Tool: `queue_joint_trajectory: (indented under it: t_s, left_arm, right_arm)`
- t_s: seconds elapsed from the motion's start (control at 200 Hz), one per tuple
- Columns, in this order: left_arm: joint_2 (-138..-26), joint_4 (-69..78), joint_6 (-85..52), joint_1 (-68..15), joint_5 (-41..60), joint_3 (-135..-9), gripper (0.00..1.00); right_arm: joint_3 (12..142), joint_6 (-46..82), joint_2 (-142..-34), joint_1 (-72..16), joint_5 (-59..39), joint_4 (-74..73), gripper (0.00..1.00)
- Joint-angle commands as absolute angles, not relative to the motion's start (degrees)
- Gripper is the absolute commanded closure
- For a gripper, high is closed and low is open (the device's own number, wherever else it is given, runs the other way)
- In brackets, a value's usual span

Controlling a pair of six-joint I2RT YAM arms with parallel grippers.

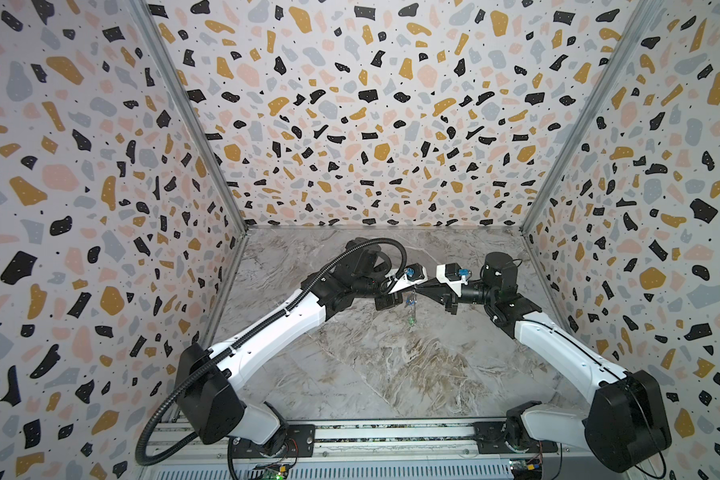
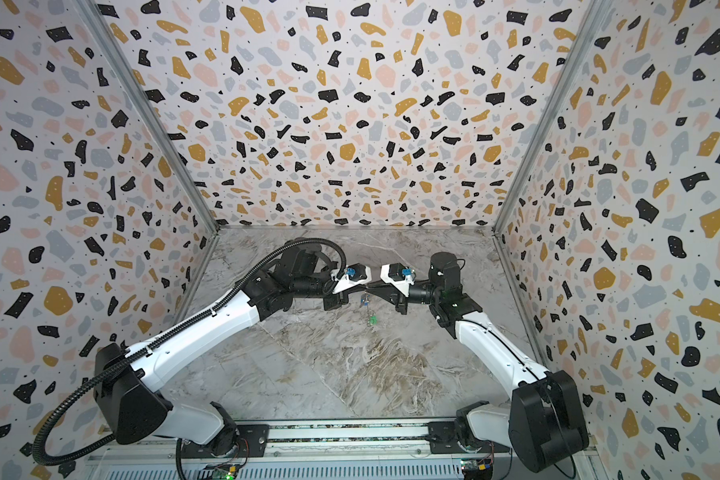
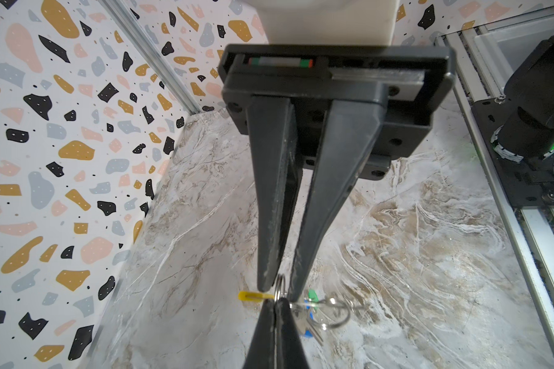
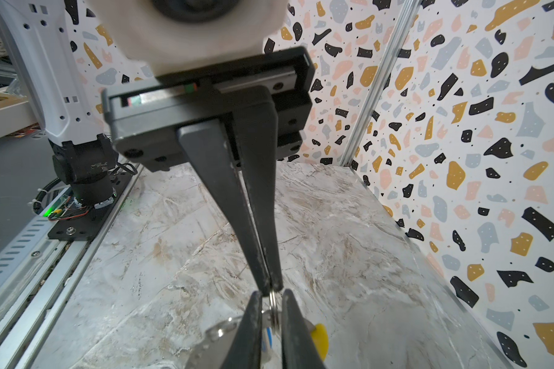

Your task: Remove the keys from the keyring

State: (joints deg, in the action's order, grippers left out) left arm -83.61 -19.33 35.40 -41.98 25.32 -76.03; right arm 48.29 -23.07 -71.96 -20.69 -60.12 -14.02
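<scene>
Three white wall panels [image 1: 371, 104], speckled terrazzo-style with black, ochre, pink and grey chips, stand at nine, twelve and three o'clock in both top views. Between them lies a grey-and-tan marbled floor slab [image 1: 391, 365]; a slotted aluminium rail [image 1: 391, 432] runs along six o'clock.

We record the keyring [image 3: 280, 282] as thin bright metal, its sleeve [image 3: 251, 295] yellow plastic. The left end effector [image 3: 279, 290] fingers [image 3: 271, 198] are matt dark plastic, scuffed. Beneath, the surface [image 3: 397, 255] looks smooth, marble-patterned.
</scene>
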Motion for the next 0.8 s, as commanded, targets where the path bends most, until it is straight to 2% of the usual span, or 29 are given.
queue_joint_trajectory:
  t_s: [0.0,0.165,0.345,0.401,0.456,0.536,0.661,0.791]
  left_arm:
    - [-83.08,-18.00,35.95,-42.45,25.76,-78.37,1.00]
    - [-82.72,-17.67,35.91,-42.45,25.85,-77.85,1.00]
    - [-82.58,-16.90,35.94,-42.45,25.70,-77.15,1.00]
    - [-81.91,-16.03,35.56,-42.12,24.88,-76.17,1.00]
    - [-80.58,-12.65,33.79,-41.08,25.61,-73.80,0.85]
    - [-77.58,-3.45,28.12,-38.25,30.71,-68.09,0.74]
    - [-73.53,13.15,18.53,-35.71,34.53,-58.21,0.73]
    - [-73.17,20.53,14.25,-35.68,36.64,-54.04,0.74]
  right_arm:
    - [50.27,-24.35,-72.05,-21.16,-59.60,-11.37,0.88]
    - [50.18,-24.84,-71.65,-21.16,-58.98,-10.58,0.90]
    - [50.04,-25.20,-71.37,-21.17,-58.96,-10.34,1.00]
    - [49.73,-24.45,-71.20,-21.18,-59.14,-11.33,1.00]
    - [49.19,-22.89,-71.01,-21.10,-59.74,-13.24,1.00]
    - [48.13,-20.06,-70.92,-21.09,-61.05,-16.90,1.00]
    - [46.44,-15.89,-70.94,-21.09,-62.71,-22.03,1.00]
    - [45.79,-13.15,-71.27,-21.14,-63.91,-25.42,1.00]
